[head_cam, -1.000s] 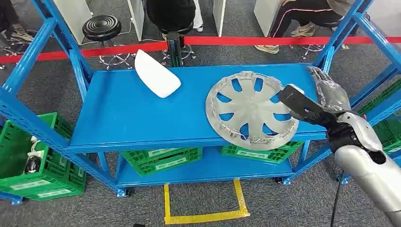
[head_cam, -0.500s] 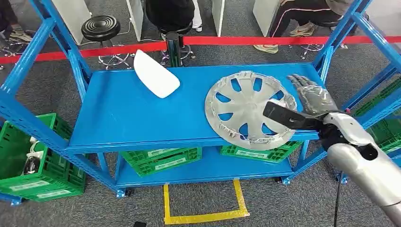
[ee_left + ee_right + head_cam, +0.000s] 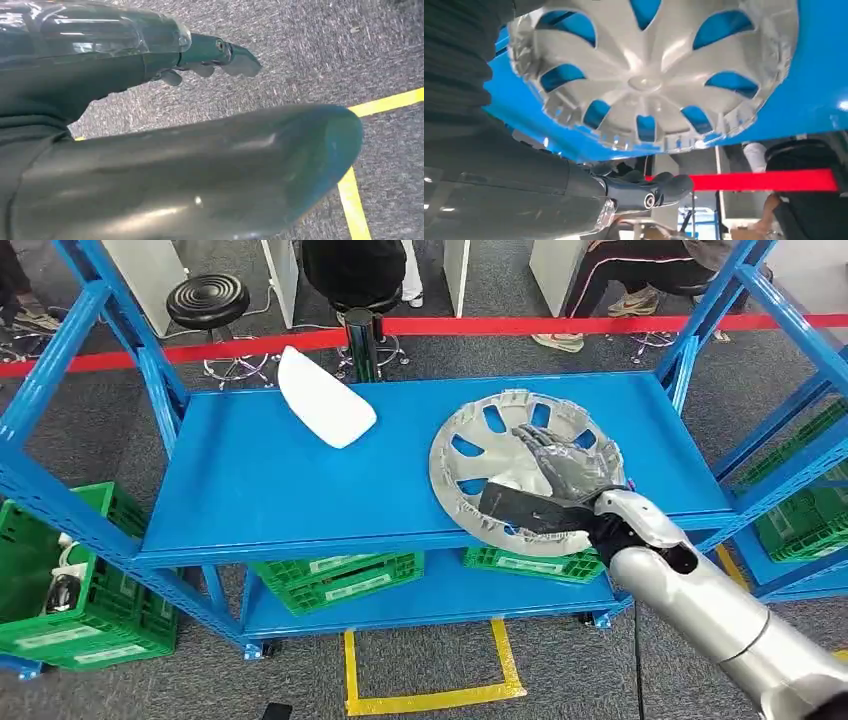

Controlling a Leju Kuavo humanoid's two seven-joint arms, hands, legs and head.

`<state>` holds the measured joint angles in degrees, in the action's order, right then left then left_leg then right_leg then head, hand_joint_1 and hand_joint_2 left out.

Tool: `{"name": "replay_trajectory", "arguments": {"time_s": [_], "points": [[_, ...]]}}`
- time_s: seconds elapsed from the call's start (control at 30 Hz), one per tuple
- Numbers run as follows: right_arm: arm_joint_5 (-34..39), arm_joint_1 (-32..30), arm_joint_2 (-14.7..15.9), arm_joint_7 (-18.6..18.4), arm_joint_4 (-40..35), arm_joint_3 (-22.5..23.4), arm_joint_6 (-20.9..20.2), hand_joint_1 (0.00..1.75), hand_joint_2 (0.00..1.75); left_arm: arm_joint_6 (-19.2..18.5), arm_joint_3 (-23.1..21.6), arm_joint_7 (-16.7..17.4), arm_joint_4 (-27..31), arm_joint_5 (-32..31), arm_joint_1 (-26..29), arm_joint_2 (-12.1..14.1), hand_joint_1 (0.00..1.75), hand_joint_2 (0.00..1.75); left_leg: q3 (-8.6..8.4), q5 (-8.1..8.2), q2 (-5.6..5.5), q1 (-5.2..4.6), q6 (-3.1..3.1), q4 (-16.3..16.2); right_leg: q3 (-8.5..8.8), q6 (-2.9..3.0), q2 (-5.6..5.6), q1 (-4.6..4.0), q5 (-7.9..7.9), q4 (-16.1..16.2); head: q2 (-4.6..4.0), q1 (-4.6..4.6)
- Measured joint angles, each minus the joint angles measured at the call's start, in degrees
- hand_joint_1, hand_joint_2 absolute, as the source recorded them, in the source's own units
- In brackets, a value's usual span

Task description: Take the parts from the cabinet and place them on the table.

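A silver wheel cover (image 3: pixel 478 462) lies flat on the right half of the blue shelf (image 3: pixel 260 480), its near edge overhanging the front lip. My right hand (image 3: pixel 555 470) hovers over its right side with fingers spread and thumb toward the near rim, holding nothing. The right wrist view shows most of the wheel cover (image 3: pixel 644 82) and the fingers (image 3: pixel 649 190) apart from it. A white curved part (image 3: pixel 325 398) rests at the shelf's back left. My left hand (image 3: pixel 150 150) hangs over grey carpet, fingers extended and empty.
Blue uprights (image 3: pixel 690 350) frame the shelf on both sides. Green crates (image 3: pixel 340 575) sit on the lower shelf and another (image 3: pixel 70 590) stands at the left. Red barrier tape (image 3: pixel 450 328), a stool (image 3: pixel 208 300) and seated people are behind. Yellow floor tape (image 3: pixel 430 700) marks the front.
My right hand has swung left from beside the wheel cover's right edge to above its right side. The view has shifted slightly; the parts lie as before.
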<state>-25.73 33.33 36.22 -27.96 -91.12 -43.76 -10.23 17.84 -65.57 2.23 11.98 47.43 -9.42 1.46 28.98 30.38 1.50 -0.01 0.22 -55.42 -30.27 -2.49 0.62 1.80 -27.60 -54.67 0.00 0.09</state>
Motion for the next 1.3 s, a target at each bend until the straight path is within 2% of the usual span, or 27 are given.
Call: {"name": "replay_trajectory", "arguments": {"time_s": [0.37, 0.73, 0.83, 0.93, 1.3], "points": [[-3.52, 2.18, -0.92, -3.67, 6.64, -5.68, -5.09, 0.0, 1.75, -2.34, 0.0, 0.5, 0.0, 0.28, 0.45, -0.26, 0.0, 0.0, -0.02, 0.0, -0.8, -0.04, -0.01, -0.05, -0.03, 0.0, -0.24, 0.02, 0.0, 0.04, 0.0, 0.07], [-4.24, 2.21, -1.14, -3.32, 9.35, -8.89, -7.26, 0.0, 1.75, -2.73, 0.0, 0.7, 0.0, -0.15, 0.52, -0.22, 0.0, 0.0, 0.03, 0.0, -1.16, -0.03, -0.01, -0.05, -0.01, 0.06, -0.39, 0.01, -0.05, 0.03, 0.0, 0.07], [-3.09, 2.63, -1.88, -3.19, 9.9, -9.74, -8.9, 0.0, 1.75, -2.97, 0.0, 0.9, 0.0, 0.09, 0.49, -0.57, 0.0, 0.0, 0.03, 0.0, -1.09, -0.03, -0.01, -0.04, -0.01, 0.06, -0.39, 0.01, -0.05, 0.02, 0.0, 0.07], [-0.66, 3.53, -3.01, -4.78, 11.05, -10.92, -11.38, 0.0, 1.75, -3.23, 0.0, 1.12, 0.0, 0.63, 0.51, -1.24, 0.0, 0.0, 0.03, 0.0, -1.01, -0.03, -0.01, -0.05, -0.01, 0.06, -0.37, 0.01, -0.05, 0.02, 0.0, 0.06], [3.61, 7.77, -5.97, -6.14, 16.96, -14.64, -13.57, 0.0, 1.75, -2.67, 0.0, 0.68, 0.0, 2.01, 0.5, -1.51, 0.0, 0.0, 0.0, 0.0, -0.7, -0.03, -0.01, -0.04, -0.02, 0.06, -0.33, 0.01, -0.05, 0.01, 0.0, 0.07]]}}
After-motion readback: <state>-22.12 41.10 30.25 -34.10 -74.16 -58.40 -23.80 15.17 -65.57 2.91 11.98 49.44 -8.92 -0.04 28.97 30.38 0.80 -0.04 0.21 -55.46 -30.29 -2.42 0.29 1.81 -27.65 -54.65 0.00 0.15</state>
